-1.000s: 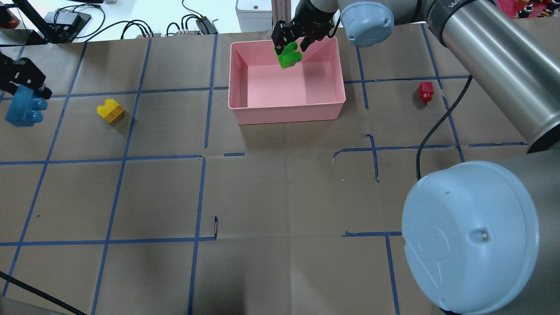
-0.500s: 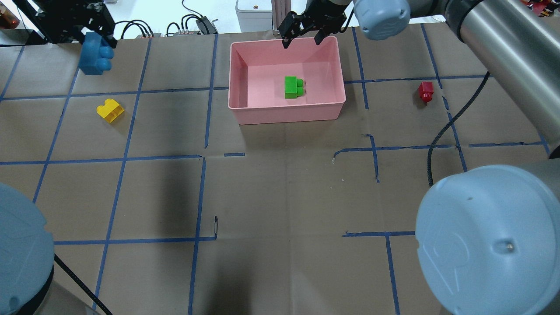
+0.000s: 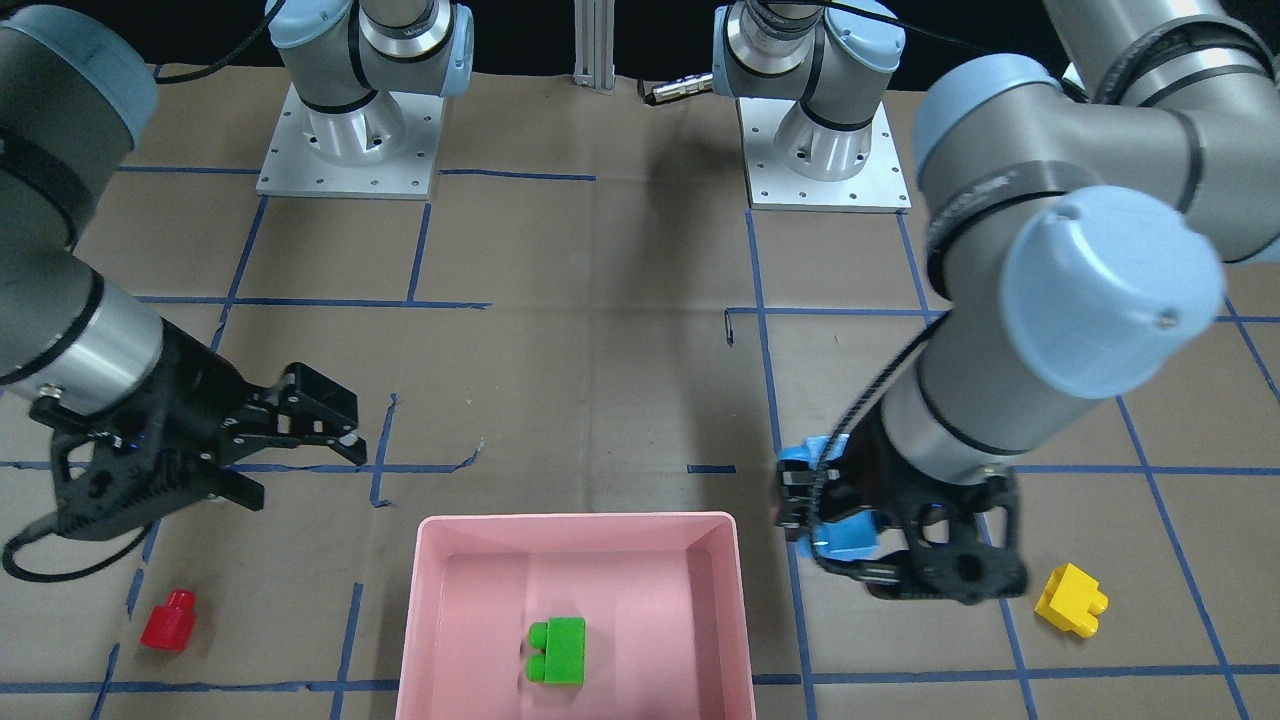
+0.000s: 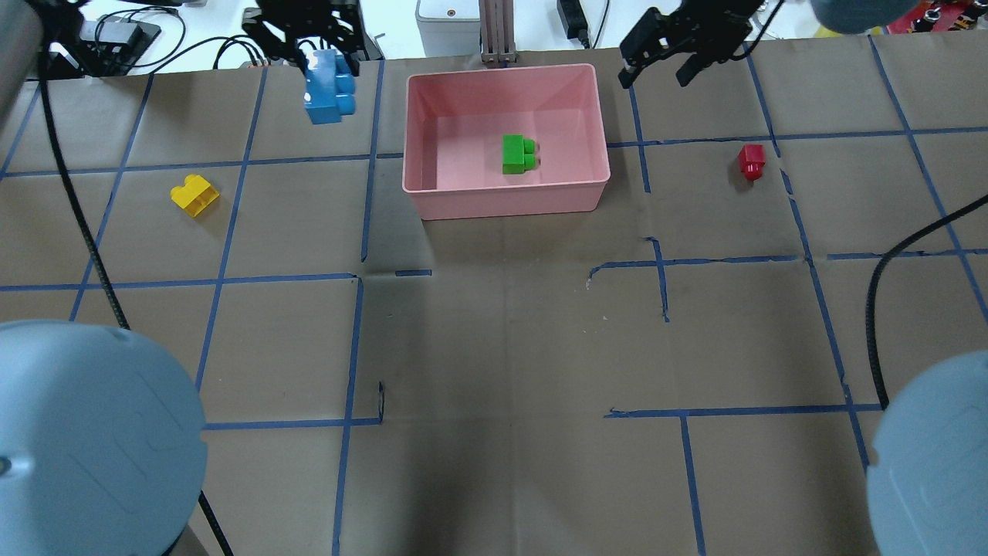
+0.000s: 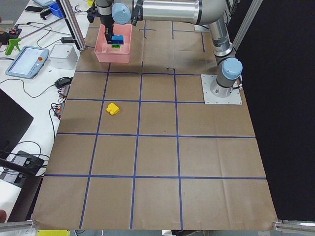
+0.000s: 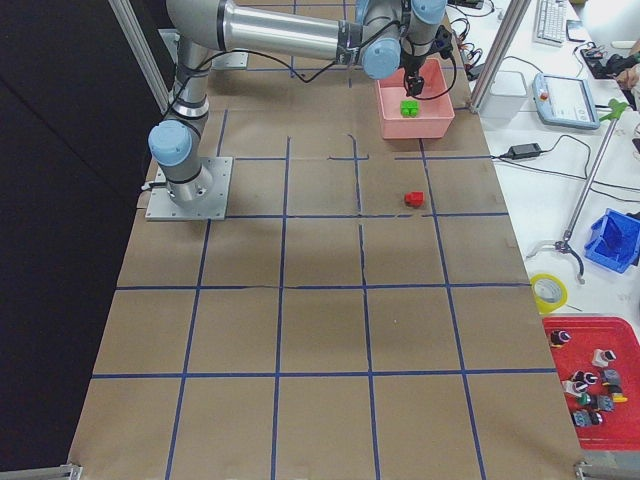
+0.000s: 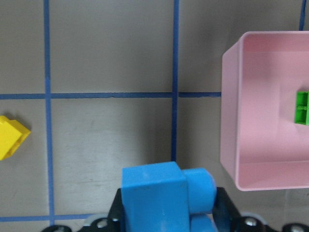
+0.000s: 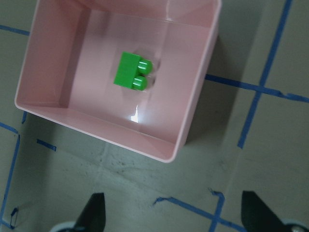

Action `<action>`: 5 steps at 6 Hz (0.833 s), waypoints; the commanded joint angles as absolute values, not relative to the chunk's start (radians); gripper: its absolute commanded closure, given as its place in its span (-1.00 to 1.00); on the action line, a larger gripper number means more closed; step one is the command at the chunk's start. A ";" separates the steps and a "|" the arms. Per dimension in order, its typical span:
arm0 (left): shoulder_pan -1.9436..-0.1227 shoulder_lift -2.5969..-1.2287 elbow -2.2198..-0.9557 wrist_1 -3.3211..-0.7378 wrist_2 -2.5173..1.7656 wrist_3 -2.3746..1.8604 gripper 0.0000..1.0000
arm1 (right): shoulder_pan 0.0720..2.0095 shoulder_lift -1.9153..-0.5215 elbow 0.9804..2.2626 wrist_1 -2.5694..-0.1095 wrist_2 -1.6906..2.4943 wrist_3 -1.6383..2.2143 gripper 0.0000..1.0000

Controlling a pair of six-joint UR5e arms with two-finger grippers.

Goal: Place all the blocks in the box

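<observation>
- While the left claw (image 4: 324, 63) pinches the blue block (image 4: 328, 99) above the worktop's (image 4: 494, 347) far edge, just outside the box (image 4: 505, 202), it should clear the rim before releasing, landing beside the green block (image 4: 517, 154) inside.
- The right claw (image 4: 654, 76), spread and empty, hangs past the box's other side.
- The yellow block (image 4: 194, 194) lies toward the left edge, the red block (image 4: 751, 161) toward the right.

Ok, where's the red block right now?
In the overhead view the red block lies right of the pink box, apart from it, nearest the open right gripper.
</observation>
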State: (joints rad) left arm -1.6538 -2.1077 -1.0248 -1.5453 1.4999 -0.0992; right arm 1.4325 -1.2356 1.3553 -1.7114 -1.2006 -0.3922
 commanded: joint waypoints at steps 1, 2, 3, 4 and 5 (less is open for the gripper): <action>-1.771 -2.158 -1.022 -1.478 1.436 -0.271 0.74 | 1.262 -1.301 1.517 -1.787 -1.265 -0.445 -0.99; -1.773 -2.207 -1.020 -1.416 1.443 -0.272 0.74 | 1.217 -1.273 1.534 -1.892 -1.328 -0.437 -0.99; -1.772 -2.264 -1.016 -1.348 1.451 -0.268 0.75 | 1.207 -1.206 1.535 -1.910 -1.348 -0.410 -0.98; -1.769 -2.290 -0.997 -1.332 1.454 -0.262 0.78 | 1.206 -1.153 1.546 -2.087 -1.402 -0.399 -0.97; -1.769 -2.330 -0.994 -1.262 1.454 -0.255 0.78 | 1.207 -1.088 1.557 -2.183 -1.460 -0.368 -0.97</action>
